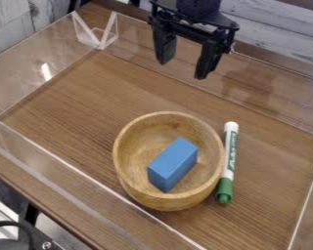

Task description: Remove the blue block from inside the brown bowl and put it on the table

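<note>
Item: blue block. Small solid brick, lying flat and slantwise on the floor of the brown bowl, clear of the wall on most sides; nothing grips it.

Item: brown bowl. Round, thick-walled, wooden, standing upright on the tabletop toward the near right.

Item: green marker. White barrel, green cap, lying just beside the bowl's right rim; contact cannot be told. Not part of the task.

Item: gripper. Black, pointing down, well apart from the bowl at the far side; jaws released and spread wide, empty, apparently readied for a descent onto the block.

Item: clear plastic walls. Low enclosure around the tabletop, likely there to keep loose things within reach.
</note>
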Controlling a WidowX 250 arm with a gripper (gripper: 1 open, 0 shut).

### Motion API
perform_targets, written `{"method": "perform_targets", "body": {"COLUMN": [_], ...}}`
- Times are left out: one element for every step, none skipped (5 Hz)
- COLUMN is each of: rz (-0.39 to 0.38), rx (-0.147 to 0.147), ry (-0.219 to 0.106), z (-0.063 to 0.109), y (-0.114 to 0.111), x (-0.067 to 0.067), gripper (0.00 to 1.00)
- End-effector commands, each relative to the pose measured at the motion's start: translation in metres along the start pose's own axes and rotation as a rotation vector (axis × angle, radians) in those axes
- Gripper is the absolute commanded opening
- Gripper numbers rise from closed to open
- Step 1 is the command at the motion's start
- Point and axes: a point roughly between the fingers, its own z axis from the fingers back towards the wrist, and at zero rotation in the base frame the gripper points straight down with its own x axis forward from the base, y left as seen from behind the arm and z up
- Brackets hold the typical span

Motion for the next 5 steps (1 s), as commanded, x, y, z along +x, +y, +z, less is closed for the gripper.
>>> {"method": "perform_targets", "body": {"rz": [0.007,0.025,0.032,0.033,0.030], "rx": [-0.002,-0.006,-0.007,-0.007,-0.008], "ry": [0.004,-0.010,-0.034,-0.031,-0.030], "z": [-0.007,-0.016,-0.021,-0.025,-0.029], "y": [-0.005,-0.013,-0.020,-0.025,-0.029], "x": [-0.008,-0.024,-0.034,-0.037,-0.040], "gripper": [1.00,1.00,1.00,1.00,1.00]}}
